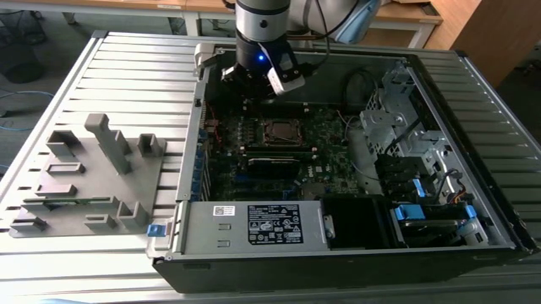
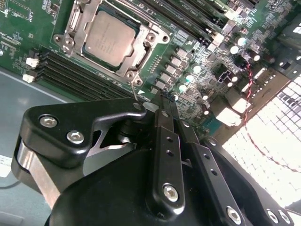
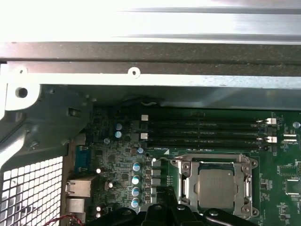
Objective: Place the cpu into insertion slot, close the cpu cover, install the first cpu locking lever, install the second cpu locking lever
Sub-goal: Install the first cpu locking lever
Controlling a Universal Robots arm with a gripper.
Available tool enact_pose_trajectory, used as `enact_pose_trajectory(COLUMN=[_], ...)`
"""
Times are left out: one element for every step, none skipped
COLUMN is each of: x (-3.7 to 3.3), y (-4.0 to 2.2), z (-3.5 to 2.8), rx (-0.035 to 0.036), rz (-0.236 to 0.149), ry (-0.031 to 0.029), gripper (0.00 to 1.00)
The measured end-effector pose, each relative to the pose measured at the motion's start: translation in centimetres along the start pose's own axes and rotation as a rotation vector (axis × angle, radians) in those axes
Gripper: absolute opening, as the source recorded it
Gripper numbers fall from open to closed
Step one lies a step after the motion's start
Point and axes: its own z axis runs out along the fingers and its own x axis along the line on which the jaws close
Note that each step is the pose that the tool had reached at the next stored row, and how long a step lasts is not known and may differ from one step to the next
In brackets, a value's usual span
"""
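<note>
Surface: a ribbed metal table [image 1: 135, 76] is seen under an open computer case [image 1: 338, 266], with wooden desks behind it.
Fixture: a grey holder tray [image 1: 85, 183] is set on the table at 9 o'clock from the case in the exterior view.
Case: the motherboard [image 1: 253, 180] is laid flat inside; a labelled power supply [image 1: 253, 225] is mounted at 6 o'clock from it, and drive bays with blue tabs [image 1: 408, 212] at 4 o'clock.
Arm: the robot arm [image 1: 262, 22] is lowered into the case from 12 o'clock in the exterior view.
Gripper: the gripper [image 1: 253, 85] is held above the board at 12 o'clock from the socket, apart from it. In the second wrist view its fingertips [image 2: 165, 104] are drawn narrow, pressed together, and nothing is seen held between them.
Cpu: the cpu [image 2: 107, 38] is seated flat in the insertion slot [image 2: 66, 41], its grey metal top facing up.
Cover: the cpu cover [image 2: 141, 52] is laid down around the chip, which is framed by its window.
Levers: whether they are latched cannot be told.
Memory slots: long black memory slots [image 2: 61, 70] are lined up just beside the socket.
</note>
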Motion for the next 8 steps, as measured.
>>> enact_pose_trajectory(x=[0.07, 0.14, 0.21, 0.29, 0.39, 0.48, 0.58, 0.66], y=[0.0, 0.0, 0.0, 0.0, 0.0, 0.0, 0.0, 0.0], z=[0.0, 0.01, 0.01, 0.01, 0.01, 0.01, 0.02, 0.02], rx=[0.0003, 0.0006, 0.001, 0.0013, 0.0016, 0.0017, 0.0019, 0.0021], rz=[0.0, 0.0, 0.0, 0.0, 0.0, 0.0, 0.0, 0.0], ry=[0.0001, 0.0, 0.0001, 0.0, 0.0001, 0.0001, 0.0, 0.0], gripper=[0.1, 0.1, 0.1, 0.1, 0.1, 0.1, 0.1, 0.1])
